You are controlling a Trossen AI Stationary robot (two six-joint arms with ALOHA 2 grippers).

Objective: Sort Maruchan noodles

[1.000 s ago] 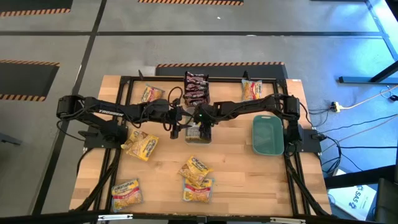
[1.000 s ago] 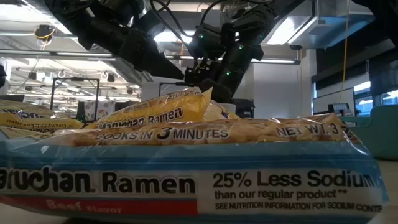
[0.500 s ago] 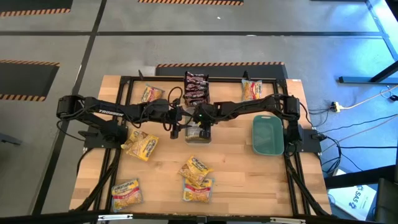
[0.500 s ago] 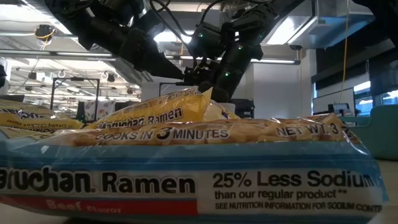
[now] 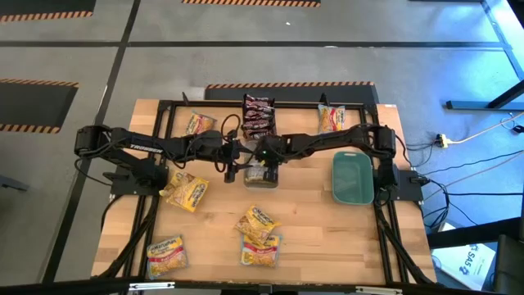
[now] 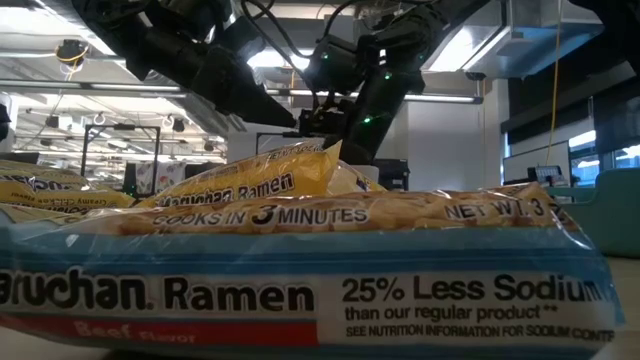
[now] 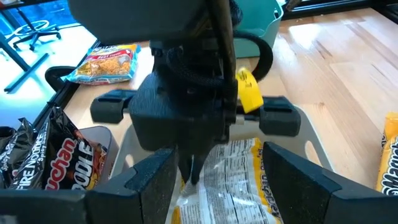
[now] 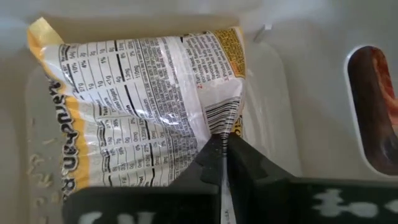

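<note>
Face-down in the clear bin (image 8: pixel 273 124), the yellow-edged noodle packet (image 8: pixel 137 106) shows its white nutrition panel, crinkled where the right gripper (image 8: pixel 224 163) clamps its edge.

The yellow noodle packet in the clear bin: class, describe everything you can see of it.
The yellow noodle packet is a flat, crinkled plastic wrapper with yellow edges, lying back-side up so its white nutrition panel and barcode show. It rests inside the clear bin at mid-table. The right hand is shut on its barcode edge; the left hand hovers open nearby.
</note>
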